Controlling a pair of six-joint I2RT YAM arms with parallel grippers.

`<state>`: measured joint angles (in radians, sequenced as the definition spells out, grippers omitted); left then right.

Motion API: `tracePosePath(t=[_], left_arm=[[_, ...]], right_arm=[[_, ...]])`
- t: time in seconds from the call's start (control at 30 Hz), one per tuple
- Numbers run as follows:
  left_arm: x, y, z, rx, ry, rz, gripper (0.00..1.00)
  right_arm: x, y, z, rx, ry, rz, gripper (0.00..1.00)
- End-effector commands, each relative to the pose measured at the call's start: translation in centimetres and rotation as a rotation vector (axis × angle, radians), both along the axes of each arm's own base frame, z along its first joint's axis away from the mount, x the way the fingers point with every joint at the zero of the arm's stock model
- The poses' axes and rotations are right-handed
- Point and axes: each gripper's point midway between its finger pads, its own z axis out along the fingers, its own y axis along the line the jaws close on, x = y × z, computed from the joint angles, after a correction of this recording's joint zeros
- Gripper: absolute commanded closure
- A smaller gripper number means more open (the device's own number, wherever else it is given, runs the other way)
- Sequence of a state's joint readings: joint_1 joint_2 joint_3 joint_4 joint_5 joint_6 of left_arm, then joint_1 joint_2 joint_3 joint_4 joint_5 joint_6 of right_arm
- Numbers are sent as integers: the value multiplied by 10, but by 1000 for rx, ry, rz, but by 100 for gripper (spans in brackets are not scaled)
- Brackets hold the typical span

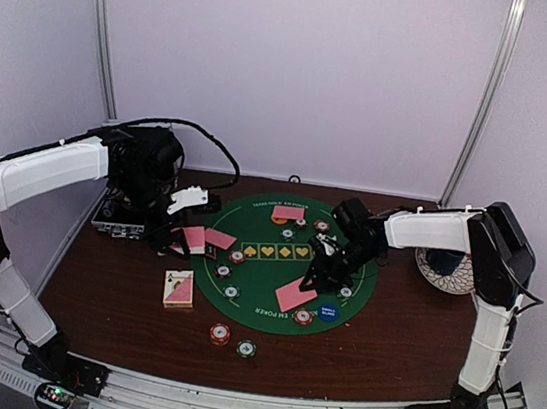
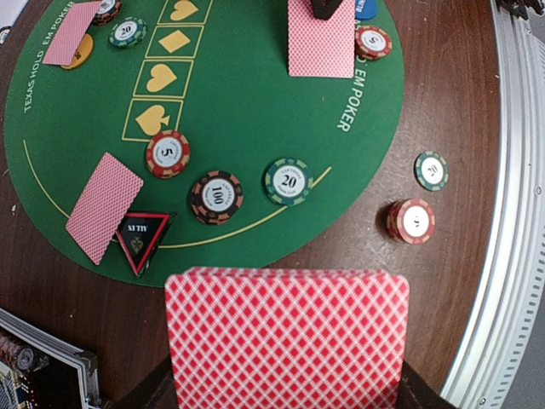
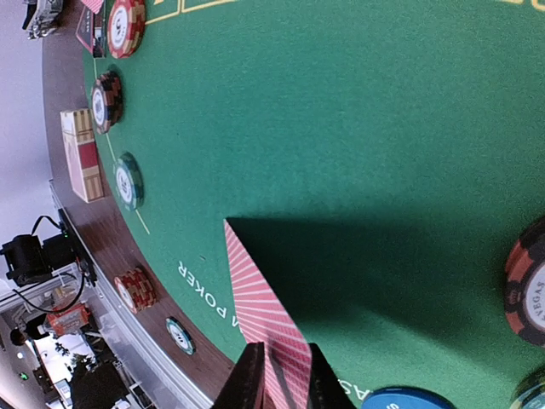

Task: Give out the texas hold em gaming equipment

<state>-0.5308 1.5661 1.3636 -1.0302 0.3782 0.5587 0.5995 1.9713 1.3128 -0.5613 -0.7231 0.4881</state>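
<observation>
Near the front edge of the green mat (image 2: 247, 111), my right jaws release one pink-backed card (image 3: 266, 328), tilted over the felt. Left jaws clamp the pink-backed deck (image 2: 287, 336) above bare tabletop (image 2: 443, 102), just off the mat. Red chip stack (image 2: 410, 221) and green chip (image 2: 431, 170) lie between mat edge and rail (image 2: 511, 213).

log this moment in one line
left pincer: shut on pink-backed card deck | right pincer: releasing single pink-backed card over round green felt mat

R gripper (image 3: 283, 354) releases 1 pink-backed card (image 3: 255, 290) tilted over green mat (image 3: 341, 128)
</observation>
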Motion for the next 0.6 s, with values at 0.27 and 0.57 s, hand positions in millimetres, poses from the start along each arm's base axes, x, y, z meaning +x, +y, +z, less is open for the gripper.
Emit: tracePosePath(t=[0.27, 0.57], left_arm=[[3, -5, 9, -34, -13, -9, 87], [4, -5, 12, -34, -21, -9, 87]], right_arm=[[27, -12, 23, -109, -182, -10, 62], [38, -8, 73, -103, -328, -42, 39]])
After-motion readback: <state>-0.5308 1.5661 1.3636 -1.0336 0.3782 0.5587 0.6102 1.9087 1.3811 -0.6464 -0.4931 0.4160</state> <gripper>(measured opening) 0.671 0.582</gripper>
